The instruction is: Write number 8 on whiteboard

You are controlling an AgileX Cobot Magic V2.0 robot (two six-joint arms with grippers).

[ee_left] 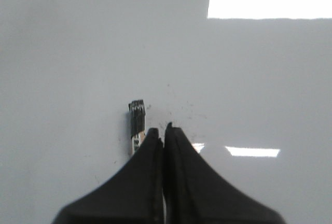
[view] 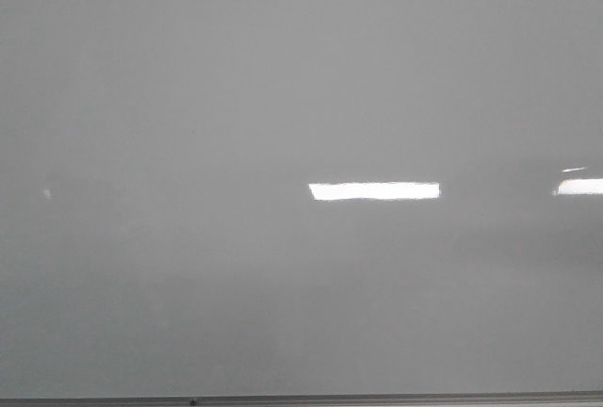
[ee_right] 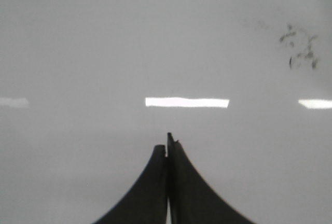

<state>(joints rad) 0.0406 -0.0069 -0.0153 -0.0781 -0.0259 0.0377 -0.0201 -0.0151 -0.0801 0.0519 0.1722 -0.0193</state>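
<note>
The whiteboard point(view: 283, 96) fills the front view as a glossy pale grey surface, and no number 8 shows on it in any view. Neither gripper appears in the front view. In the left wrist view my left gripper point(ee_left: 162, 129) has its black jaws pressed together over the board point(ee_left: 78, 53). A short marker-like stick point(ee_left: 136, 123) with a black end pokes out beside the left finger, its lower part hidden. In the right wrist view my right gripper point(ee_right: 167, 143) is shut and empty over the board point(ee_right: 78, 37).
The thin grey frame edge point(view: 283, 399) runs along the board's bottom. Bright white light reflections point(view: 374, 190) lie on the surface. Dark ink smudges point(ee_right: 301, 53) mark the board in the right wrist view, and faint specks point(ee_left: 181, 112) lie near the left fingertips.
</note>
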